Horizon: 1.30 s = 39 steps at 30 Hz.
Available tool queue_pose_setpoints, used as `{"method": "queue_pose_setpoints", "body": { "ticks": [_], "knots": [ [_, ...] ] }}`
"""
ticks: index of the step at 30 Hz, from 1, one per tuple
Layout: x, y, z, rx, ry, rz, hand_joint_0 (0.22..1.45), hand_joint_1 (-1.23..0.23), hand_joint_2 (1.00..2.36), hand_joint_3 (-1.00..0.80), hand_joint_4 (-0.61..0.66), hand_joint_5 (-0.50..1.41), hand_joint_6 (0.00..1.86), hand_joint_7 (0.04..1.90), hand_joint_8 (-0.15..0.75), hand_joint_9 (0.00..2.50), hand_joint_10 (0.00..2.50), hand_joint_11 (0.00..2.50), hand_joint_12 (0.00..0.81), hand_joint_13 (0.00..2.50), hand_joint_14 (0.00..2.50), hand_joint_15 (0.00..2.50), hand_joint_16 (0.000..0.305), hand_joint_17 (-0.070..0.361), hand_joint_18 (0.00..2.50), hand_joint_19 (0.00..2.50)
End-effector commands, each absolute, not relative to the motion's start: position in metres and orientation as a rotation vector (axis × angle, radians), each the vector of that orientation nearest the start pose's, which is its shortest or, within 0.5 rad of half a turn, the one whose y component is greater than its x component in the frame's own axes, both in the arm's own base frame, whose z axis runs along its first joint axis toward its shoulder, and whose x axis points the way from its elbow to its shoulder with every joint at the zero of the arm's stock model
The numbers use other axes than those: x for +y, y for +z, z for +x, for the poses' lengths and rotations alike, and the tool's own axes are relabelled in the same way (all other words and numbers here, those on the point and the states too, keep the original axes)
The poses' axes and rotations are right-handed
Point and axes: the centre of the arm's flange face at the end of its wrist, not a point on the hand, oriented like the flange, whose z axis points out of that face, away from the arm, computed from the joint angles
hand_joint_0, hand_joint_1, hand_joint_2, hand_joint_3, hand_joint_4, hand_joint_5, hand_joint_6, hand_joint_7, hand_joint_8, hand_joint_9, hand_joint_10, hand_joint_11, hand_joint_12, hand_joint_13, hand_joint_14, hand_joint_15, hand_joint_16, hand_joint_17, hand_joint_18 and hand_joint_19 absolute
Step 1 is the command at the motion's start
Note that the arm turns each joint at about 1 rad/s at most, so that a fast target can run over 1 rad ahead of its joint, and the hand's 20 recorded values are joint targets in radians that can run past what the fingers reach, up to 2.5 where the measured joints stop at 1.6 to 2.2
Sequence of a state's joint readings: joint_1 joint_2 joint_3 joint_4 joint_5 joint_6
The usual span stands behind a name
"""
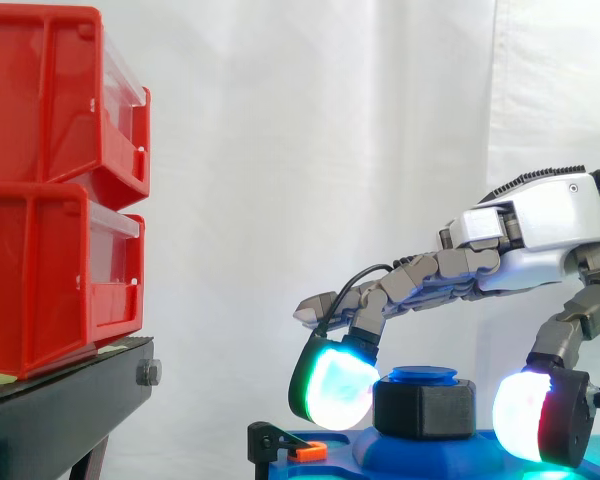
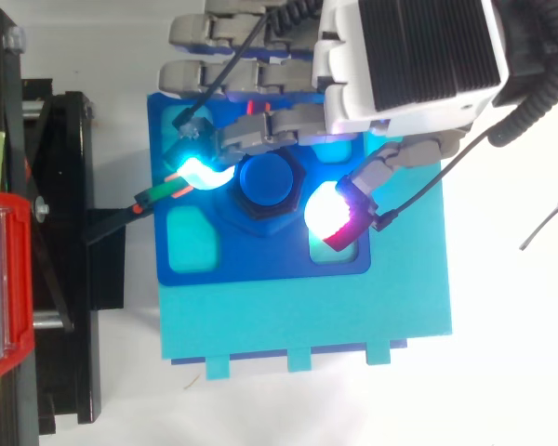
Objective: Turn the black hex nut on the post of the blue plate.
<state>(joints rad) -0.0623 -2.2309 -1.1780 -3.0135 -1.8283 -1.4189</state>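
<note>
The black hex nut [image 1: 424, 408] sits on the blue post [image 2: 270, 179] in the middle of the dark blue plate [image 2: 260, 265]. My hand [image 1: 540, 235] reaches in from the right, above the plate, with its fingers curled round the nut. One glowing fingertip [image 1: 335, 385] rests against the nut's left side. The thumb pad [image 1: 528, 417] stands close to its right side, with a thin sliver of curtain showing between them in the side view. From above, the nut's front edge [image 2: 263, 226] shows between the two pads.
The plate lies on a cyan base [image 2: 307, 316]. A small black clip with an orange tip [image 1: 305, 450] juts out at the plate's left edge. Red bins [image 1: 50, 180] stand stacked on a black stand [image 1: 60, 400] to the left.
</note>
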Motion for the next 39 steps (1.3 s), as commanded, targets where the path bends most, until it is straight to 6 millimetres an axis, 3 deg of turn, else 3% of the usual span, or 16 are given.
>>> {"method": "queue_pose_setpoints", "body": {
  "ticks": [1,39],
  "knots": [
    [-0.1530,0.2828,0.7121,1.714,0.286,-0.008,0.49,-0.72,1.00,-0.50,0.07,-0.30,0.50,0.67,0.139,0.00,0.00,0.00,0.320,0.00,0.00,0.00,0.047,0.106,0.00,0.09],
    [-0.1566,0.2817,0.7111,1.715,0.288,-0.008,0.49,-0.75,1.00,-0.50,0.09,-0.29,0.50,0.68,0.144,0.00,0.00,0.00,0.320,0.00,0.00,0.00,0.046,0.105,0.00,0.08]
  ]
}}
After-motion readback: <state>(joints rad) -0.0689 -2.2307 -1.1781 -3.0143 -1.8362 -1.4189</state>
